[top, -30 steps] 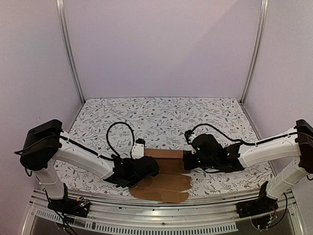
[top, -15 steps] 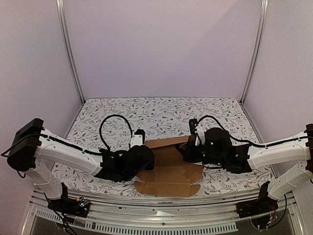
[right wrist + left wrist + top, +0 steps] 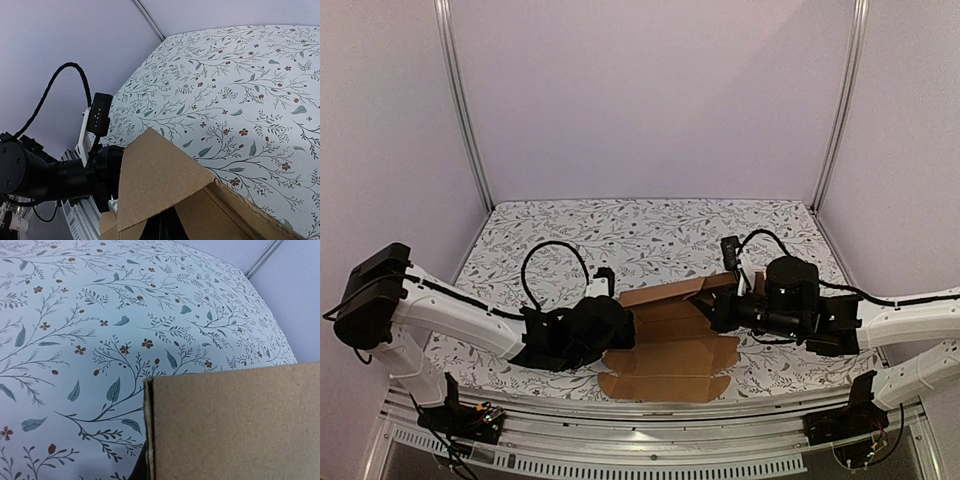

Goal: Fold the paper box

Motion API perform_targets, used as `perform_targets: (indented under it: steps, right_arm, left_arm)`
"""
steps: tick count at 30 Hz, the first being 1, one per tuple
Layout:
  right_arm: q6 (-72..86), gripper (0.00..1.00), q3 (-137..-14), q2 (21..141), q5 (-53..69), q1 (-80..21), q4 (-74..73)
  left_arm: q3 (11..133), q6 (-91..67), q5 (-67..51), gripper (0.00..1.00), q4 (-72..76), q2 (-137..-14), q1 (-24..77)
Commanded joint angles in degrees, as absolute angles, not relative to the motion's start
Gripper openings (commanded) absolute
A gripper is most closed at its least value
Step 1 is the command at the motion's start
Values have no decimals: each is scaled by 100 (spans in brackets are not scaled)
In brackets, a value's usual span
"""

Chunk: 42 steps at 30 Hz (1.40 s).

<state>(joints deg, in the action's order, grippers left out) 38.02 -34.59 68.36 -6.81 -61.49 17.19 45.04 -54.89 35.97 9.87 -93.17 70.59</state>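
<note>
Cardboard, cut flat with flaps and notches, is the paper box (image 3: 670, 352). It lies at the near middle of the flowered desk (image 3: 650, 230), between the two arms. Its far strip stands lifted off the sheet, higher at the right end. The left jaws and right jaws are both closed tight, each apparently pinching one end of that strip. An early fold along the back looks to be in hand. Next, I'd guess, the strip must turn over along its crease, both ends together, without tearing. The fingertips are hidden in every view. Both wrist cameras show mostly flowered desk, with brown board up close below, so the exact grip is unclear.
</note>
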Motion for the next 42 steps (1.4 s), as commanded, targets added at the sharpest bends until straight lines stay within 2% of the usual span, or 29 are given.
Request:
perform_targets:
  steps: [1,12,16,23,30,42]
  right_arm:
    - [3399,0,-3791,6429,-808,-6350,750]
    - [3007,0,-3589,4878,-731,-6462,-1010]
    - [3000,0,-3217,4392,-831,-6510,-1015]
    - [3030,0,-2550,3596,-679,-6589,-148]
    - [2945,0,-2339,3636,-545,-6632,588]
    - [2685,0,-2752,4365,-488,-6753,1507]
  left_arm:
    - [4052,-5595,3226,0,1208,-9167,6743]
    - [3613,-5576,2788,0,1697,-8955,6372]
    - [3432,-5753,2503,0,1999,-8887,6328]
    - [3006,-6293,1899,0,2905,-8883,6246]
    - [2777,-6670,1450,0,3824,-9005,6231]
    - [2712,-6891,953,0,4288,-9090,6237]
